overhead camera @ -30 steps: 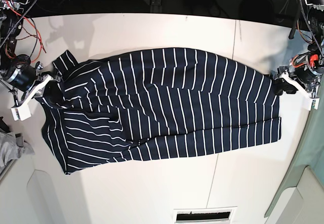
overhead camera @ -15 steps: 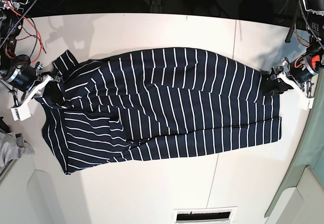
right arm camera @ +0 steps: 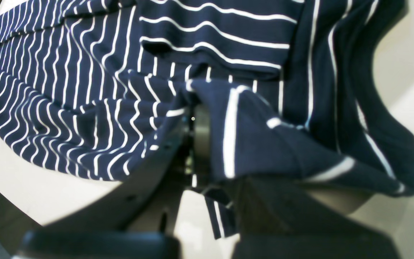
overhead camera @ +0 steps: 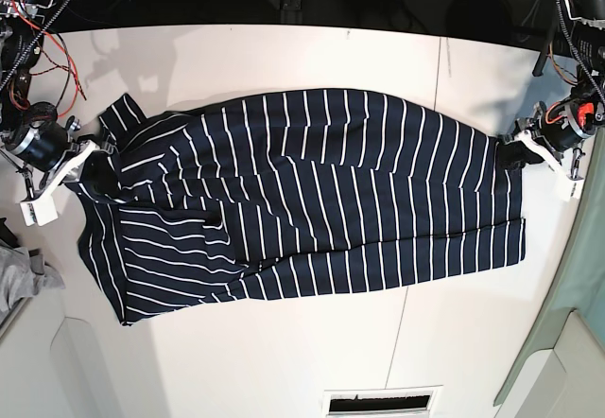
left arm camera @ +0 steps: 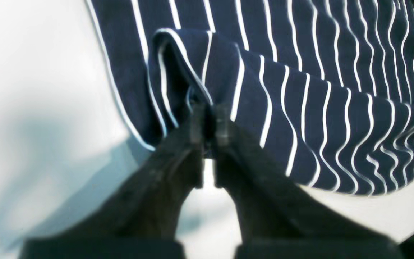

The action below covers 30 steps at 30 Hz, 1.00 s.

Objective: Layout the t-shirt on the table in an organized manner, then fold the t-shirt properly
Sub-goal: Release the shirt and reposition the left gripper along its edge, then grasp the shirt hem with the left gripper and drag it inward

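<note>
From the base view, the shirt [overhead camera: 302, 200] lies spread across the table [overhead camera: 284, 361], stretched lengthwise between the two arms. The left claw [overhead camera: 513, 156] is closing on the hem corner at one end, the right claw [overhead camera: 95, 167] pinches the shoulder end by a sleeve. With the claws at opposite ends like this, I'd say they mean to pull the cloth taut and flat before any folding; the near half looks creased. A grey cloth [overhead camera: 24, 276] sits at the table edge, well apart.

On the left wrist view, the left claw [left arm camera: 208, 118] is closing on a raised fold of the shirt [left arm camera: 318, 108], the edge off the table [left arm camera: 31, 72].

On the right wrist view, the right claw [right arm camera: 196, 144] is mostly buried in bunched shirt [right arm camera: 67, 90], closed on it, fabric draping over one finger.
</note>
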Each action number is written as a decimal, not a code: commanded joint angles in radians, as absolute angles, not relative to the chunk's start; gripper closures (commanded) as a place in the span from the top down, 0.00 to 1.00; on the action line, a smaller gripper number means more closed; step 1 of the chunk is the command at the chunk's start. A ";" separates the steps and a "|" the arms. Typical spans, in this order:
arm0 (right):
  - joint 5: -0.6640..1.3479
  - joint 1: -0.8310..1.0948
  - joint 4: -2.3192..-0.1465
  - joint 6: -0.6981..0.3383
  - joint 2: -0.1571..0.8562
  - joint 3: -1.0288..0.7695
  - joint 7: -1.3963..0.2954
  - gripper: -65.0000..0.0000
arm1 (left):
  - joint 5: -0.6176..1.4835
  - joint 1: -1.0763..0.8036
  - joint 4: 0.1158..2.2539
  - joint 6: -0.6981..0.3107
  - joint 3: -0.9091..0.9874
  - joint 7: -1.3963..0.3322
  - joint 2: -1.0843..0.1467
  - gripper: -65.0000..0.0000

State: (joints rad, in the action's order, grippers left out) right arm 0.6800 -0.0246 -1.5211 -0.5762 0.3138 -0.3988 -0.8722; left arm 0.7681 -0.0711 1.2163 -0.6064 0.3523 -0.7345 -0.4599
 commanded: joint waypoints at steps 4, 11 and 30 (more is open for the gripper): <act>0.694 -0.035 -1.538 -0.579 0.330 -0.405 -0.846 0.00 | 0.835 -0.056 1.248 -0.661 0.358 -0.637 -0.488 0.00; 0.688 -0.036 -1.538 -0.579 0.330 -0.405 -0.845 0.00 | 0.863 -0.039 1.506 -0.667 0.345 -0.662 -0.474 0.00; 0.688 -0.035 -1.538 -0.579 0.330 -0.404 -0.861 0.00 | 0.663 0.427 1.050 -0.639 -0.044 -0.658 -0.224 0.24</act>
State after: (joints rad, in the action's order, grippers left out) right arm 0.6716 -0.0219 -1.5208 -0.5762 0.3141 -0.3988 -0.8780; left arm 0.6472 0.3965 1.0340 -0.6231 -0.0475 -0.6868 -0.2150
